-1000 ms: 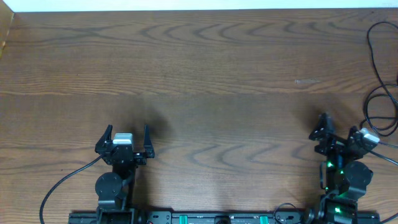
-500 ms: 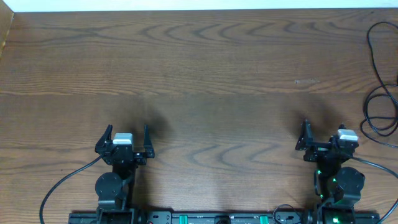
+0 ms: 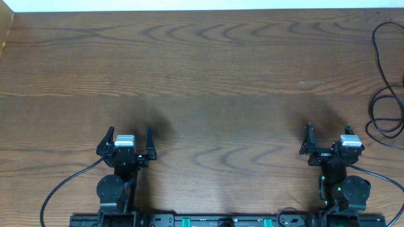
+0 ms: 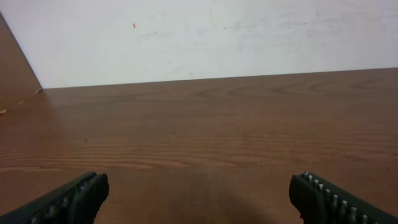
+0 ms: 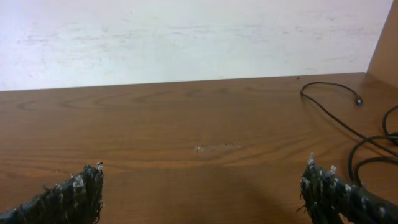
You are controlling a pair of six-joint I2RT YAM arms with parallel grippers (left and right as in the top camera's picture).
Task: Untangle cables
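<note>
Even soft indoor light, faint shadows, wrist views slightly soft

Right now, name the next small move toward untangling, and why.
Probably reach the right gripper toward the thin black cable looped at the wooden table's right edge: both grippers are open and empty, and the left gripper is far from it.

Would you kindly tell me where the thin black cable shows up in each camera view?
Overhead: thin black cable loops at the right edge.
Left wrist: not in view.
Right wrist: far right, lying on the tabletop.
Shared landmark: pale scuff, overhead right of centre, right wrist centre.
</note>
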